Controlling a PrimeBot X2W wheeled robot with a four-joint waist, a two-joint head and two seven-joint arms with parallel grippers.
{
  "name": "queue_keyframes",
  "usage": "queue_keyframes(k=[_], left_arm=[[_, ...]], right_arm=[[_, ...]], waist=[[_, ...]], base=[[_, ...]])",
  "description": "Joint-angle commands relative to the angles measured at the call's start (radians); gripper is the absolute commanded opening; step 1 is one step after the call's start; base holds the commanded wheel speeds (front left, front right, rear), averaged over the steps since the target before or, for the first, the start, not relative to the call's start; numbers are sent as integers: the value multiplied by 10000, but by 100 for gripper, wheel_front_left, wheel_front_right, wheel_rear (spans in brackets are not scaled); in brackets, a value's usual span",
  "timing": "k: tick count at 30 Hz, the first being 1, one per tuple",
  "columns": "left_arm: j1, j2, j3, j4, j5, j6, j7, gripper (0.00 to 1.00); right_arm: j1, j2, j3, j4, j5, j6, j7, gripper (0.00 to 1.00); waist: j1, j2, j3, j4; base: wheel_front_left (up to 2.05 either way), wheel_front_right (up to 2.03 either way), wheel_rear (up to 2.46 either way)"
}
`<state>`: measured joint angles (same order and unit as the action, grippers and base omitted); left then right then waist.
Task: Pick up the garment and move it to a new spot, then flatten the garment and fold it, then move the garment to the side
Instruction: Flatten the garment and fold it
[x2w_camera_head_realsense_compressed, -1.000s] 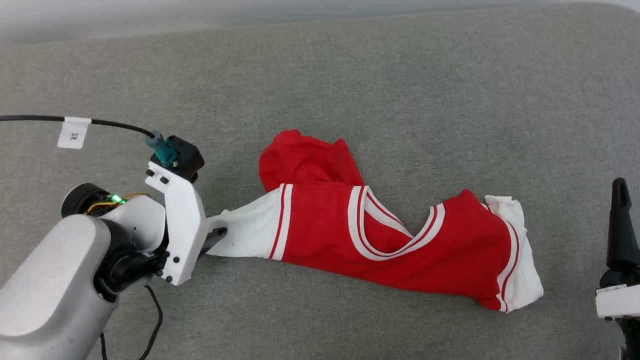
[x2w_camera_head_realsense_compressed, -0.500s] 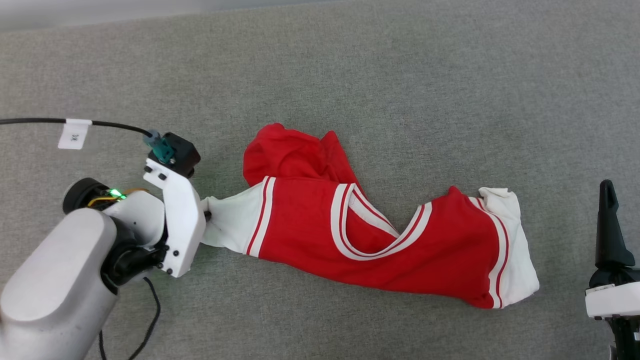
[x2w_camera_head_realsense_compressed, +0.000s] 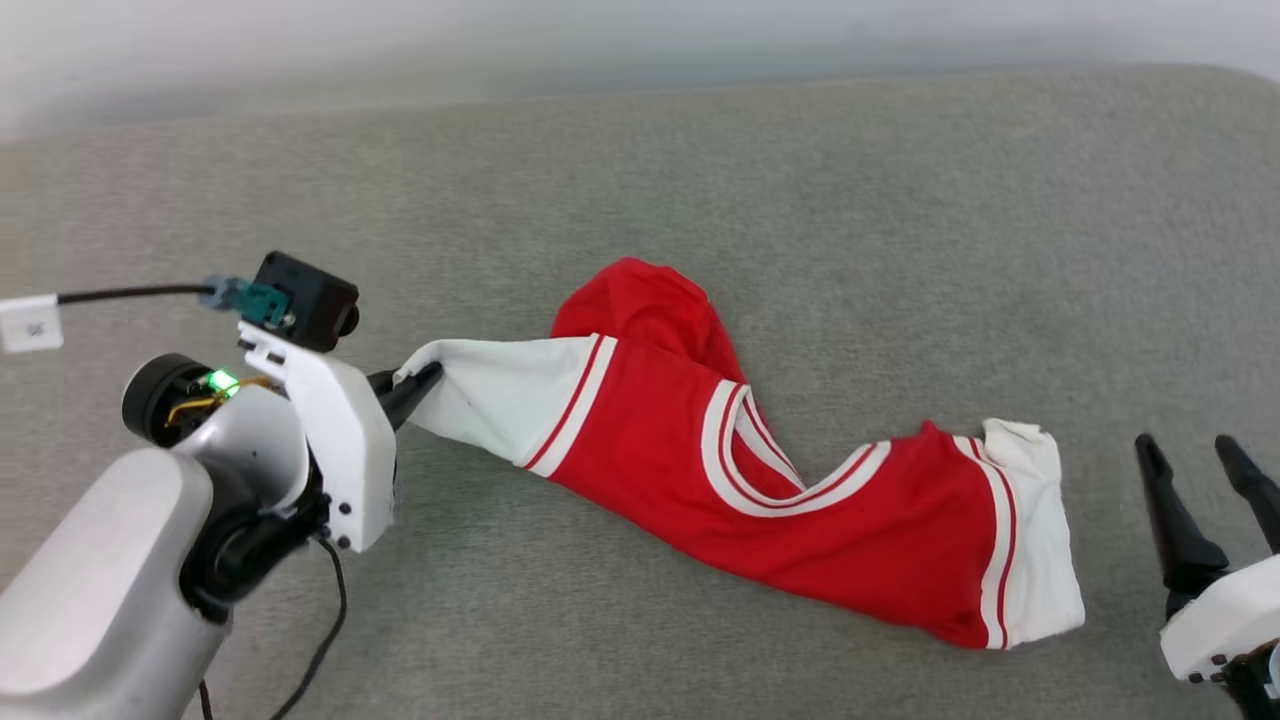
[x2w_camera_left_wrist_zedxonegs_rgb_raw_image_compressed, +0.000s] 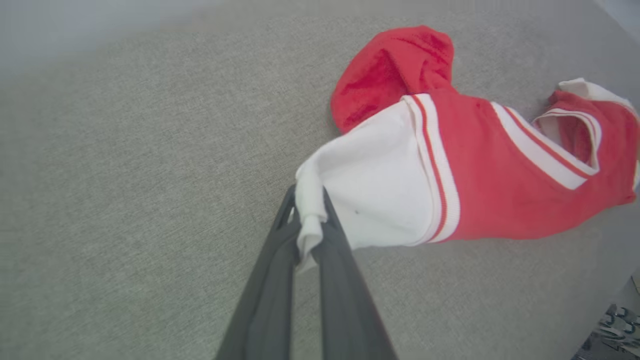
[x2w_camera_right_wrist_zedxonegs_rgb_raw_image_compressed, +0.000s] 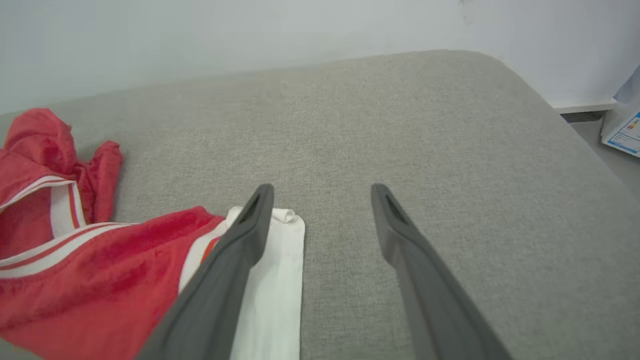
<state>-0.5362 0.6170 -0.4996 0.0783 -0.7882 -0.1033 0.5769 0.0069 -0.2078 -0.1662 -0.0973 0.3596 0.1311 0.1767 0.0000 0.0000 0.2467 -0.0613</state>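
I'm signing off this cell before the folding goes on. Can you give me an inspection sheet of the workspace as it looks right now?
Surface: grey woven cushion, no stains seen.
Job's things: red jersey lies bunched and unfolded; one white sleeve is stretched toward the left gripper.
Clutter: nothing seen.
Grippers: left gripper shut on that sleeve's cuff; right gripper open, holding nothing, by the other sleeve.
Cables: black tagged cable plugs into the left wrist camera; a second cable hangs under that arm.
Surroundings: pale wall behind; a printed sheet past the cushion's corner.
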Motion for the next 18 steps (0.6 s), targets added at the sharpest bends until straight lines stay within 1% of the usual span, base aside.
queue_keyframes(k=[1,4,6,9,12,13,15,18], left_arm=[[204,51,68,-171,-15,76,-95,0],[768,286,243,-1105,24,382,-353,0],[1132,420,335,-1753,76,580,-462,0],[1647,541,432,-2648,54,842,-585,0],[1973,583,425,-3354,121,1044,-657,0],[2060,603,413,-3563,147,1095,-671,0],[2210,632,400,-3888,210,1169,-714,0],[2362,640,338,-4305,278,1227,-774,0]], right_arm=[[49,-171,49,-16,-59,-7,205,100],[-33,-870,352,-67,-48,-7,1521,100],[-175,-1403,664,-68,-25,-7,2599,100],[-507,-2007,1063,34,462,-7,4222,100],[-823,-2684,1357,266,737,-7,5452,100],[-931,-2945,1517,326,767,-7,5747,100],[-1210,-3225,1734,544,931,-7,6139,100],[-1552,-3688,2151,899,938,-7,6424,100]], waist=[[0,0,-215,249],[0,0,-298,574],[0,0,-278,787],[0,0,-202,1102],[0,0,-94,1430],[0,0,-47,1522],[0,0,28,1675],[0,0,148,1924]], base=[[0,0,0],[0,0,0],[0,0,0],[0,0,0],[0,0,0],[0,0,0],[0,0,0],[0,0,0]])
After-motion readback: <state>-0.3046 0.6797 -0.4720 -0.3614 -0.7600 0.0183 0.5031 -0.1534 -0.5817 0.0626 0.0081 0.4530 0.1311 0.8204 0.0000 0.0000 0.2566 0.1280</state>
